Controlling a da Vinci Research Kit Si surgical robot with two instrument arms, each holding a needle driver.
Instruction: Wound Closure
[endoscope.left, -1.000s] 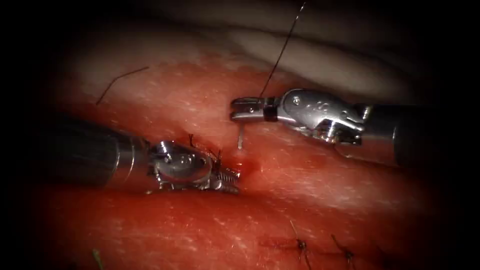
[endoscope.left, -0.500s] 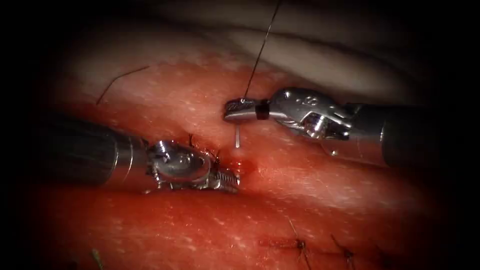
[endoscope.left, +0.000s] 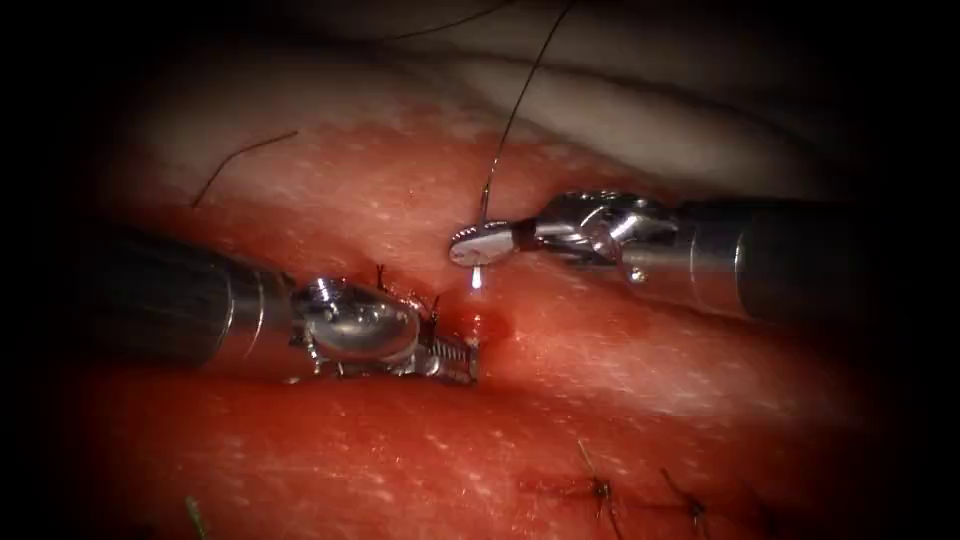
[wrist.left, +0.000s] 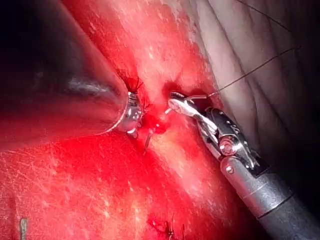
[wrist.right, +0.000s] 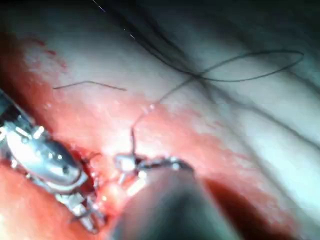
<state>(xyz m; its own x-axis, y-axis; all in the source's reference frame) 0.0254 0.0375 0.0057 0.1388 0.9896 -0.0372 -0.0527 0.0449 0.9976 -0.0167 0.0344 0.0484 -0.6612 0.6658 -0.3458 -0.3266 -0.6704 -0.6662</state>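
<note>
1. Over the tissue (endoscope.left: 620, 380), my right tool (endoscope.left: 478, 243) reaches in from the right, jaws closed on the needle (endoscope.left: 476, 278) near its thread end.
2. From those jaws the needle's bright shaft points down toward a small red puncture (endoscope.left: 478, 322) just beneath. I cannot tell whether its tip is in the tissue.
3. Thread (endoscope.left: 515, 110) climbs from the right jaws up and to the right, out over the pale tissue beyond.
4. My left tool (endoscope.left: 450, 355) lies low on the left, its toothed jaws closed and pressed to the tissue at the puncture's left edge. Whether they pinch tissue or only rest on it, I cannot tell.
5. The key relation: the needle stands nearly upright, directly above the puncture, with my left jaws just beside and below its tip. My right tool holds it; my left is the nearer free one.
6. Finished stitches (endoscope.left: 602, 489) sit further down on the right, and red fluid (endoscope.left: 495, 330) wets the puncture.
</note>
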